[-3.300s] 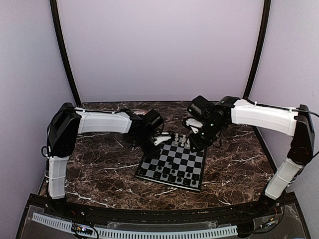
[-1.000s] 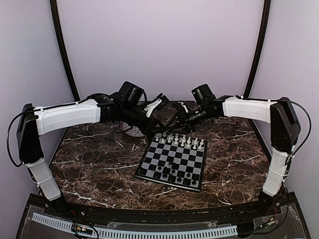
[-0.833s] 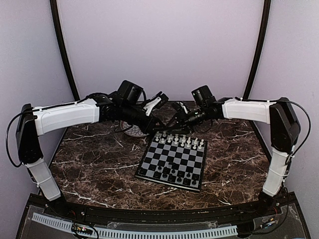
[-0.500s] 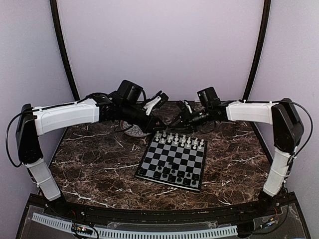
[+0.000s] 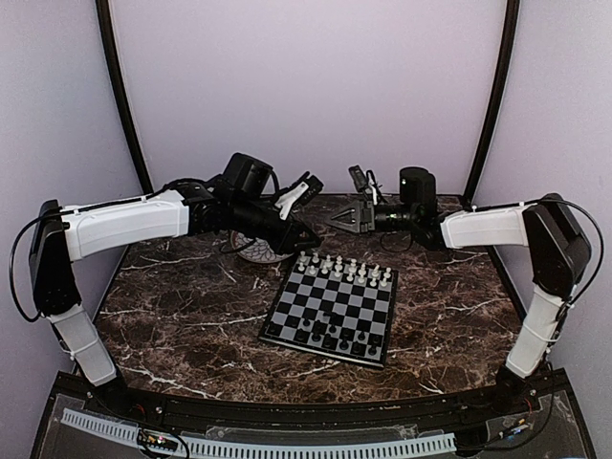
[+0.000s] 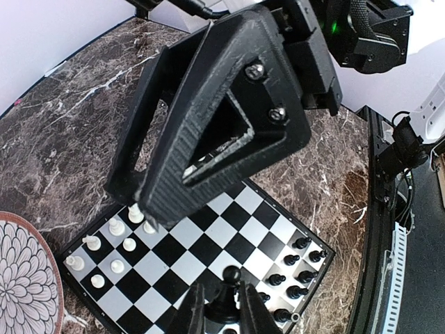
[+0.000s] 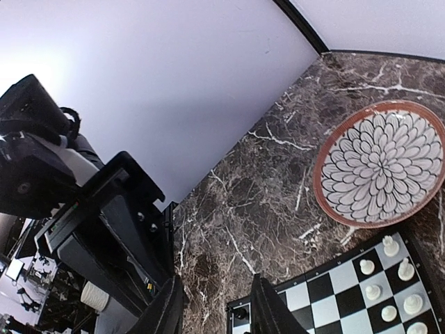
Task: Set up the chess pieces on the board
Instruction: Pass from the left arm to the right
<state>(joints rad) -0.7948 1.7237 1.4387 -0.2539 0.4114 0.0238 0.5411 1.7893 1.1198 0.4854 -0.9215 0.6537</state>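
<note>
so the board [image 5: 332, 311] is lying in the middle of the tabletop [image 5: 172, 316] with chess pieces [image 5: 344, 268] lining its far and near rows, the plate [image 5: 256, 254] is sitting just behind its far-left corner, and one piece [image 6: 227, 287] is riding in the left claw [image 6: 221, 316] above the board.

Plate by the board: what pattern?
Plate: white petal pattern, brown rim; best in right wrist view.

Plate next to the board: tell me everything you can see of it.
The plate is round and shallow, ceramic-looking, white with a dark-outlined petal pattern and a brown-red rim. It lies flat on the marble table beside the white-piece corner of the board; whether they touch is unclear. Nothing else is seen touching it.
</note>
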